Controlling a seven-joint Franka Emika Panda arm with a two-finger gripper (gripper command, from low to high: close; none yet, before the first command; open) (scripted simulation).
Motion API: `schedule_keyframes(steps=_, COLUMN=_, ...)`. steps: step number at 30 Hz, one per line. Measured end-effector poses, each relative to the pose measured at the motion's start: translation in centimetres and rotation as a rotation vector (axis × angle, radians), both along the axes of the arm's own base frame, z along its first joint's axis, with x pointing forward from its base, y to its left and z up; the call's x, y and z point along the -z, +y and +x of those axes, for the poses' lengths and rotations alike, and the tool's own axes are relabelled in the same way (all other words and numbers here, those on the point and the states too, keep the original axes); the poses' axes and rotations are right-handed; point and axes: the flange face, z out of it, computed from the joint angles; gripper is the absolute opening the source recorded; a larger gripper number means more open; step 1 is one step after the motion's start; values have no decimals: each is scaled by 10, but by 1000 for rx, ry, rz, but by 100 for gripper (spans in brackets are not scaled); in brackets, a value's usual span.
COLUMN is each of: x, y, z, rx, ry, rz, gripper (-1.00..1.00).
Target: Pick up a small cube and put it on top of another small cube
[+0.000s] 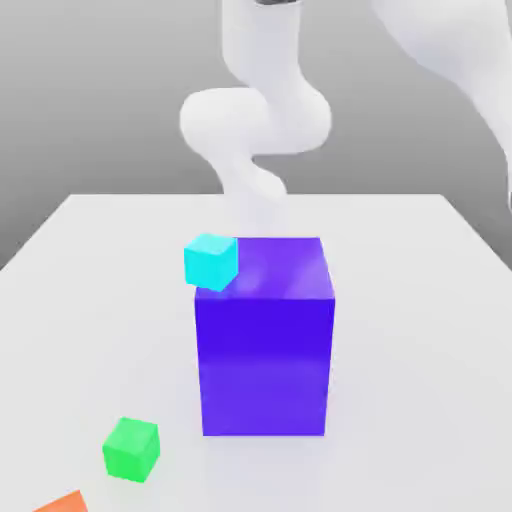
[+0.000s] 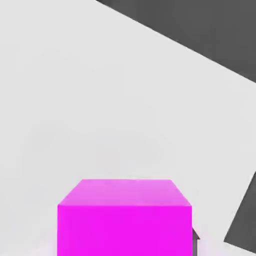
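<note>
1. In the exterior view we see a white table (image 1: 90,230) with a grey background behind it.
2. A big blue-violet block (image 1: 264,350) stands near the middle of the table; it is much taller than the small cubes.
3. A small cyan cube (image 1: 211,261) appears at the upper corner of this block, on the exterior view's left side. It rests on top of the block.
4. The small green cube (image 1: 131,449) rests on the table, in front of the big block and toward the exterior view's left, apart from the block.
5. An orange object (image 1: 62,503) is at the lower edge of the picture, near the green cube; the frame cuts it.
6. The white robot arm (image 1: 262,90) rises behind the big block, and its lower part is hidden behind the block.
7. In the hand view, the small magenta cube (image 2: 124,220) is close to the camera. We see its top face and one side face.
8. Beyond the edge of the table, the dark floor (image 2: 200,30) is visible in the hand view.
9. We cannot tell if the gripper is open or closed, and we cannot tell if it holds something.
</note>
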Motion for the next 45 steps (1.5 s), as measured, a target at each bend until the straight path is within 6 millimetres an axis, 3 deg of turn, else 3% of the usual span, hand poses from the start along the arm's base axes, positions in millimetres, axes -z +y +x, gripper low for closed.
schedule_keyframes(steps=10, x=33, y=-126, z=35, rx=-276, ry=130, rz=-33, gripper=-100)
schedule_keyframes(steps=22, x=36, y=-273, z=46, rx=-590, ry=181, rz=26, gripper=-100)
schedule_keyframes(steps=32, x=18, y=-399, z=31, rx=-808, ry=130, rz=57, gripper=-100)
schedule_keyframes(steps=41, x=-8, y=-512, z=-6, rx=-935, ry=50, rz=4, gripper=-100)
schedule_keyframes(steps=45, x=35, y=-520, z=-9, rx=-936, ry=37, rz=-12, gripper=-100)
